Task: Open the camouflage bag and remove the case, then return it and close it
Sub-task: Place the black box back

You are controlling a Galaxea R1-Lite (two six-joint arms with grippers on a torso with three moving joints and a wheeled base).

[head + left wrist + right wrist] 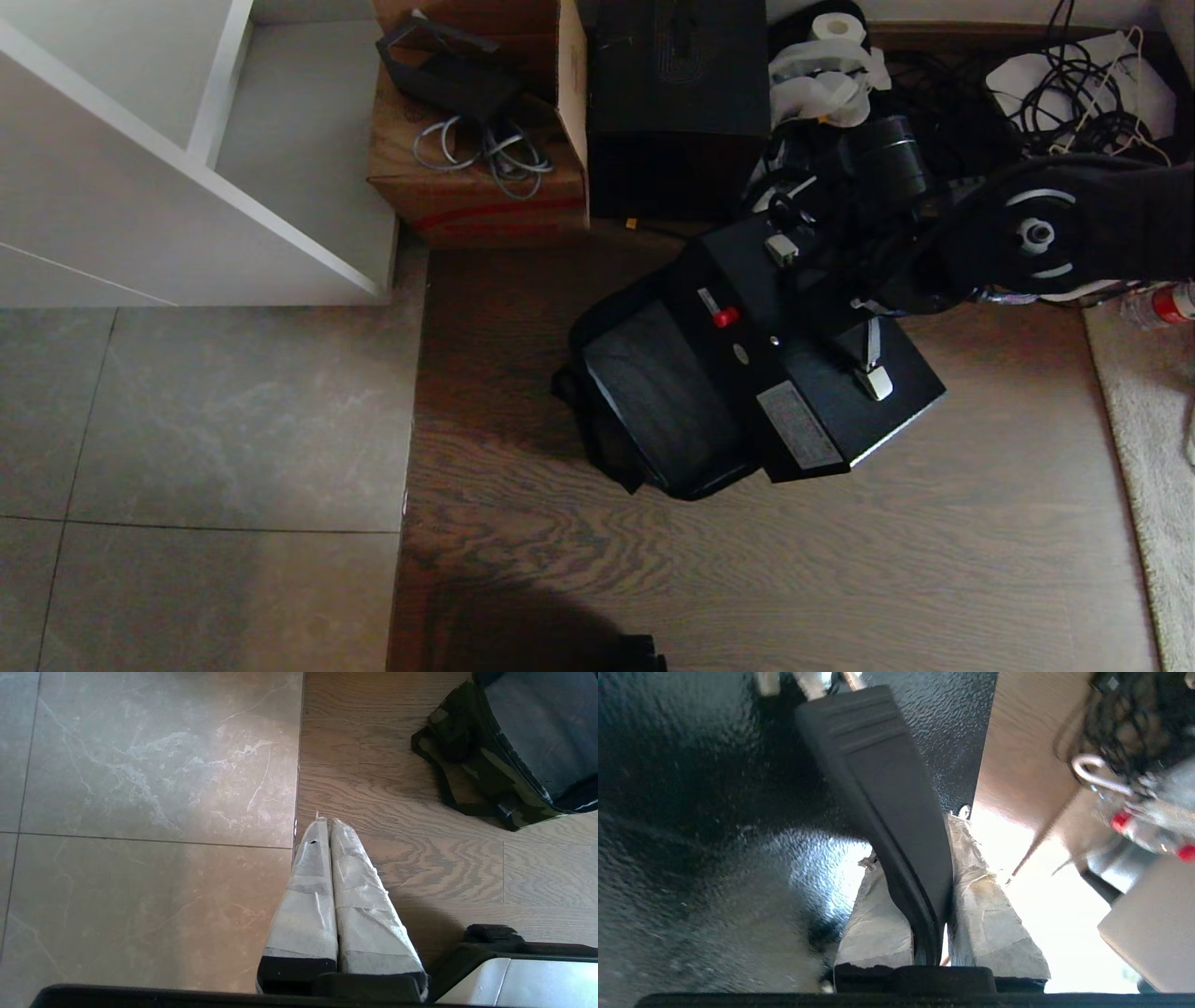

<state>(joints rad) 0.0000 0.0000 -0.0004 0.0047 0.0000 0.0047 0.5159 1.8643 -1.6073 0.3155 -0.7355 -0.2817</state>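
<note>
The camouflage bag (653, 401) stands open on the wooden floor, its black inside showing; its camouflage side (472, 765) appears in the left wrist view. The case (822, 392), a black box with a red mark (724, 317), hangs tilted, overlapping the bag's right edge. My right gripper (920, 849) is shut on the case's black handle (887, 788), its taped fingers (990, 905) pressed on both sides. The right arm (1036, 233) reaches in from the right. My left gripper (327, 822) is shut and empty, parked low over the floor to the bag's left.
A brown cardboard box (476, 187) with cables and a taller black box (677, 93) stand behind the bag. A white shelf unit (187, 159) is at the far left. Tangled cables (1074, 93), a paper roll (836, 28), a bottle (1167, 303) and a rug (1148, 448) are on the right.
</note>
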